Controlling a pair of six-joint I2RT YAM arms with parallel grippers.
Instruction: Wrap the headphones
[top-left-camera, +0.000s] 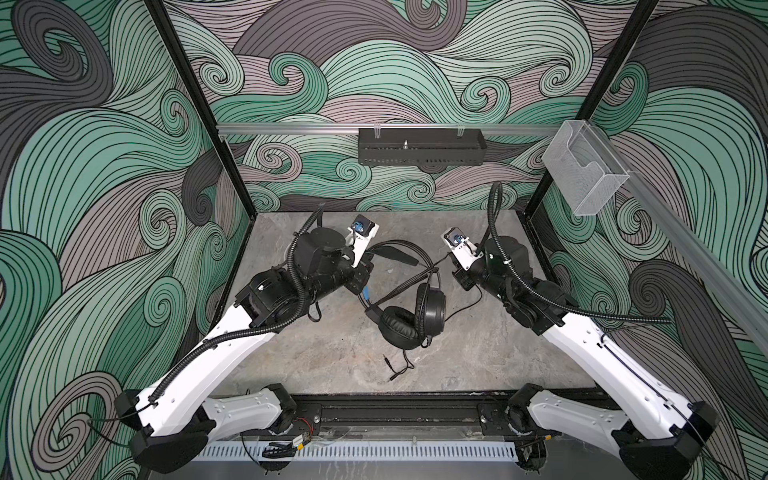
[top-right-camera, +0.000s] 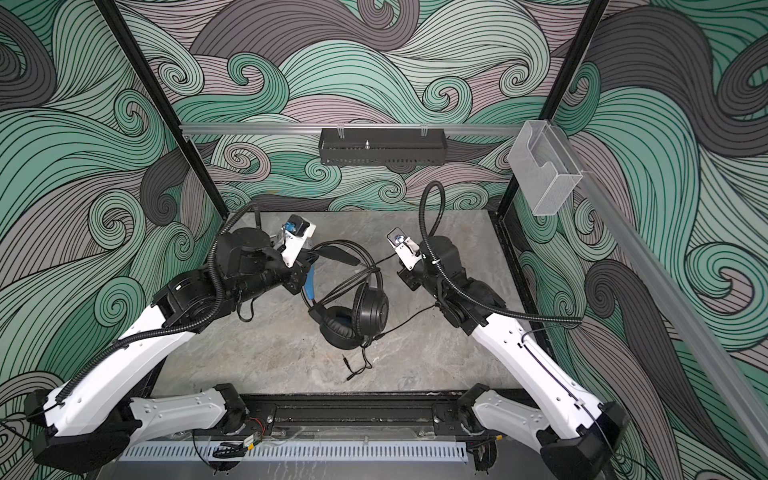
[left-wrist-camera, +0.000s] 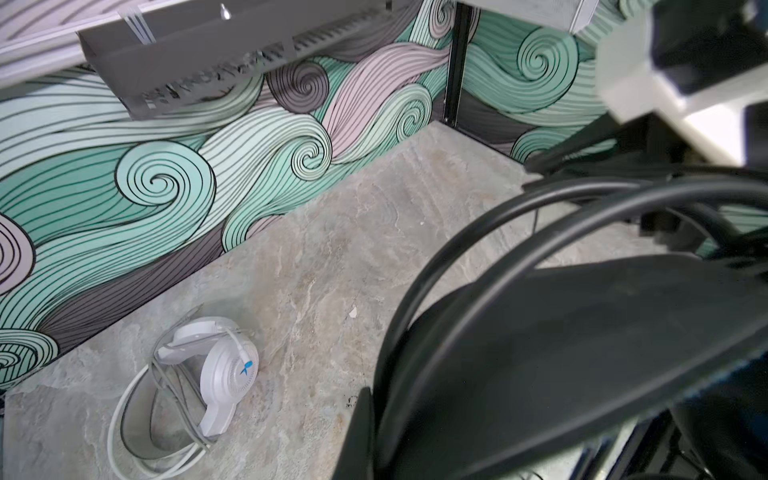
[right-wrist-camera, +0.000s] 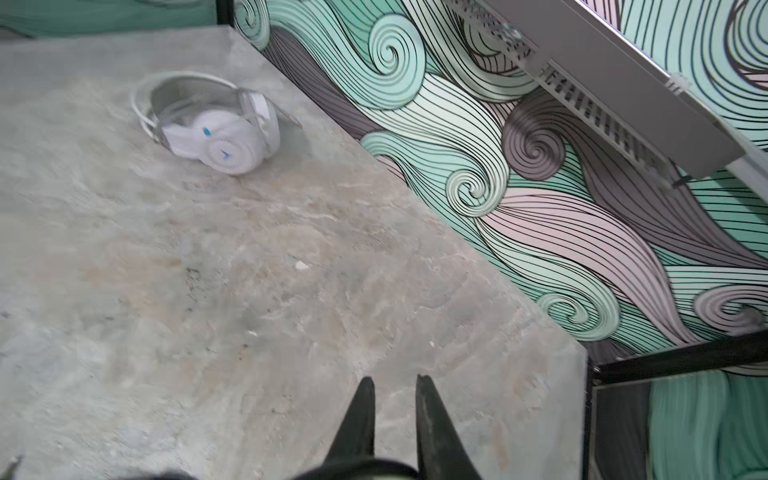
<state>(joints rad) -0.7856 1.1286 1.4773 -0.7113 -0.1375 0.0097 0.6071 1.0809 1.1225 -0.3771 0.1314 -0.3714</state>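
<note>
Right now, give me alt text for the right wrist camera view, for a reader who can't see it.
White headphones lie on a grey marbled table beside a wall of teal and pink swirls. In the foreground the right tool shows two black fingers slightly apart, holding nothing.

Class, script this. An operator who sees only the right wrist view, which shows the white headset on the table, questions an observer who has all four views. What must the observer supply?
Operator: I can see only the white headset. Where is the black one?
Observer: The black headset is in the air above the middle of the table.
Operator: Is anything holding it?
Observer: Yes, the left gripper is shut on its headband.
</note>
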